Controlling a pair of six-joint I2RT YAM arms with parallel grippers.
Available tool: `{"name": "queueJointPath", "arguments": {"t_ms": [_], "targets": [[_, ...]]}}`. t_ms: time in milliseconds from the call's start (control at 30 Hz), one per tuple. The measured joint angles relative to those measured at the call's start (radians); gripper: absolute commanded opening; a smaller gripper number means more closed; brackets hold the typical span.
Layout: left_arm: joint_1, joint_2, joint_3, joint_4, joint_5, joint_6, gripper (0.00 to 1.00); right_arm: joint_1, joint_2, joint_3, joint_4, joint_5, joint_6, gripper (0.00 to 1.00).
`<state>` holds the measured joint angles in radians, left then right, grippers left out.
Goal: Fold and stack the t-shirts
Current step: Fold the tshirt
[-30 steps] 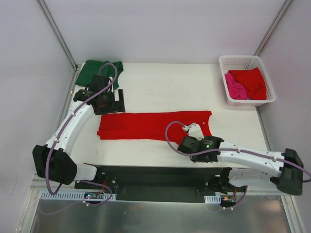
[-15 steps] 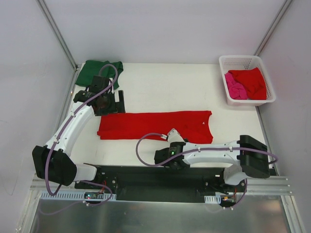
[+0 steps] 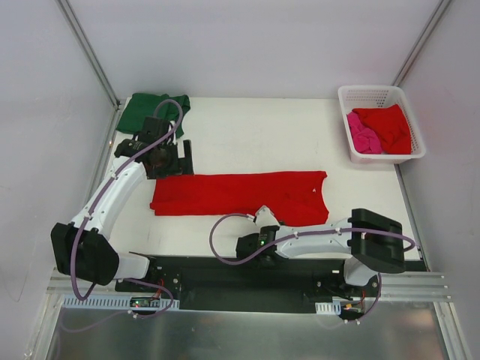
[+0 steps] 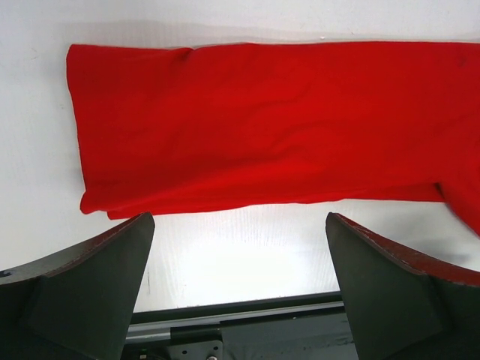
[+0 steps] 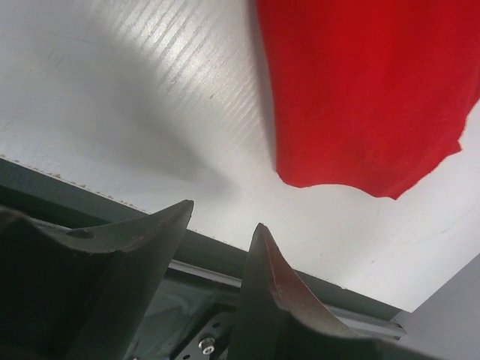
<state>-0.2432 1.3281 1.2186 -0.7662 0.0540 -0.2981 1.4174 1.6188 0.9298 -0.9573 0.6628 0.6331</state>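
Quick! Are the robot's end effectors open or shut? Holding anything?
Left end effector: wide open, empty.
Right end effector: partly open, empty.

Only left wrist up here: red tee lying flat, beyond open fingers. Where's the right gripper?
Observer: The right gripper sits low, just off the near edge of the red t-shirt, about mid-length, jaws apart with nothing between them.
Operator: Anything at far left?
Observer: A dark green t-shirt lies at the far left corner of the table.
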Motion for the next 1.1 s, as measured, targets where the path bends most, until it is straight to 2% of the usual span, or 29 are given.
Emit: {"name": "queueJointPath", "arguments": {"t_ms": [233,767,867,967,1000,1100], "targets": [[0.000,0.029,0.001,0.000,0.020,0.000,0.99,-0.019,0.045,-0.064,0.075,0.003,0.001,0.42],[0.000,0.048,0.003,0.000,0.023,0.000,0.99,-0.165,0.096,-0.052,0.118,0.082,-0.116,0.39],[0.000,0.055,0.004,0.000,0.023,0.001,0.99,-0.178,0.104,-0.051,0.129,0.093,-0.142,0.34],[0.000,0.060,0.004,0.000,0.023,0.002,0.99,-0.190,0.108,-0.051,0.147,0.091,-0.157,0.15],[0.000,0.062,0.004,0.000,0.023,0.002,0.99,-0.195,0.108,-0.054,0.159,0.088,-0.162,0.02],[0.000,0.064,0.004,0.000,0.023,0.002,0.99,-0.201,0.109,-0.061,0.186,0.084,-0.170,0.01]]}}
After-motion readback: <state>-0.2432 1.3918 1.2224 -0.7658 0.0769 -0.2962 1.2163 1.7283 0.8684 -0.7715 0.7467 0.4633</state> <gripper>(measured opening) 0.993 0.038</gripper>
